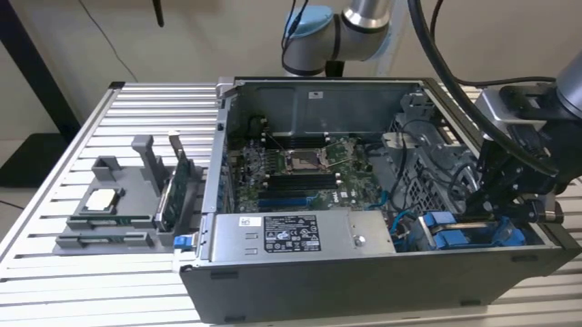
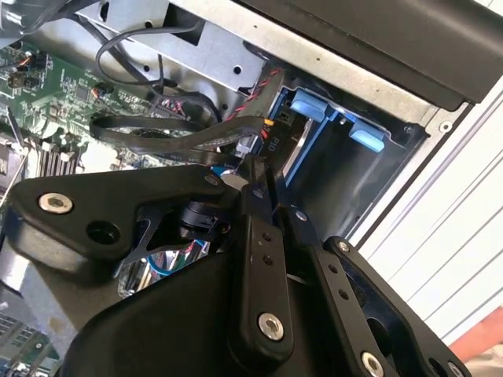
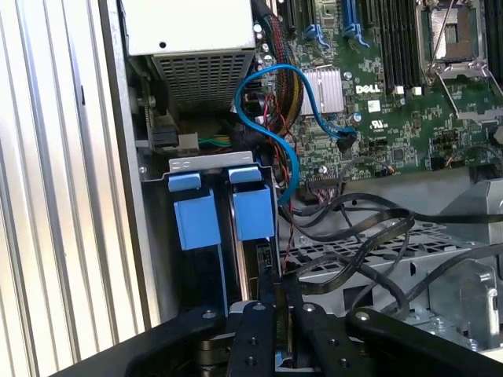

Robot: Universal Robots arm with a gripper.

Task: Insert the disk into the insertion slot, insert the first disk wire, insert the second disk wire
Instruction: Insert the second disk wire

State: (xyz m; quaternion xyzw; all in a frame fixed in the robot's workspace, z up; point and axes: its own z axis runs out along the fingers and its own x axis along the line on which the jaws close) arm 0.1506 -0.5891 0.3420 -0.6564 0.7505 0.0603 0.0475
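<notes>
The disk sits in its bright blue carrier inside the drive bay, at the near corner of the open computer case on the exterior view's right. The silver edge of the disk shows beside my fingers. My gripper reaches down into that bay and looks shut on the black connector of a disk wire, right at the disk's end. A flat black wire trails from the connector toward the motherboard. In the exterior view my gripper hangs over the bay with its tips hidden.
A second blue carrier tab fronts the neighbouring slot. A blue cable and loose black wires loop close to the fingers. The power supply flanks the bay. A grey fixture with parts stands on the slatted table.
</notes>
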